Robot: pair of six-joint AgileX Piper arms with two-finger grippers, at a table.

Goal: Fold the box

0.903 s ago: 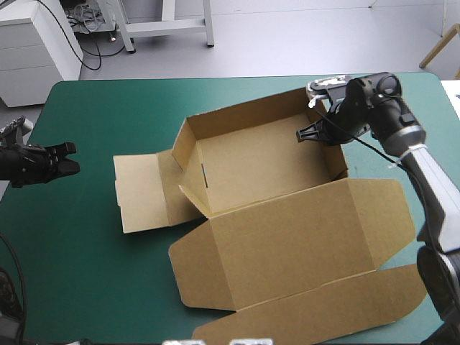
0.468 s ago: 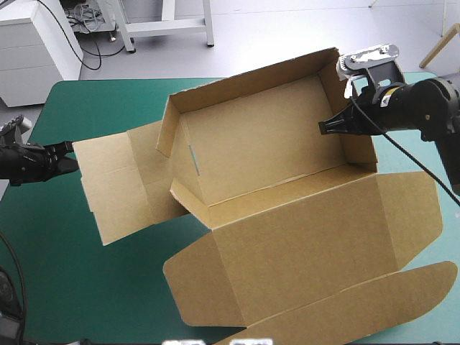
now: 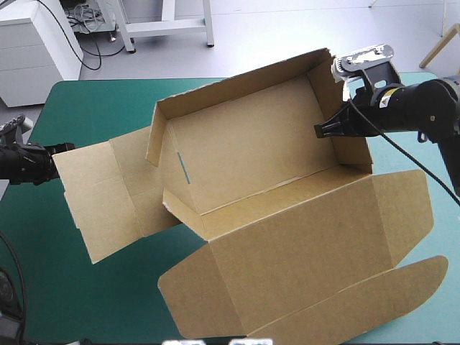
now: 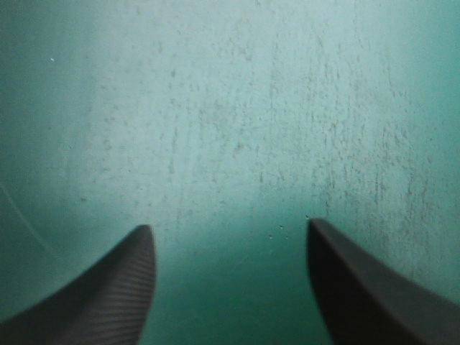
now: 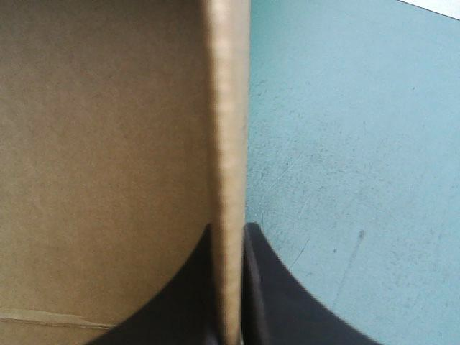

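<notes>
The brown box [image 3: 251,151] is an open tray with its walls up. It is tilted and lifted at its right end, inside facing the camera. My right gripper [image 3: 325,130] is shut on the box's right wall [image 5: 226,108], one black finger on each side of the board [image 5: 230,237]. The lid [image 3: 302,244] lies open toward the table's front. A flat side flap [image 3: 100,194] reaches left, its corner next to my left gripper [image 3: 52,158]. In the left wrist view that gripper [image 4: 230,233] is open with only teal-green cover between its fingers.
The teal-green table [image 3: 79,280] shows bare cover at the front left and behind the box. The lid's curved tuck flap [image 3: 359,309] lies near the table's front edge. My left gripper sits at the table's left edge.
My right gripper has lifted the box's right end and tipped it up. The side flap has slid left up to my left gripper, which has gone from shut to open.
</notes>
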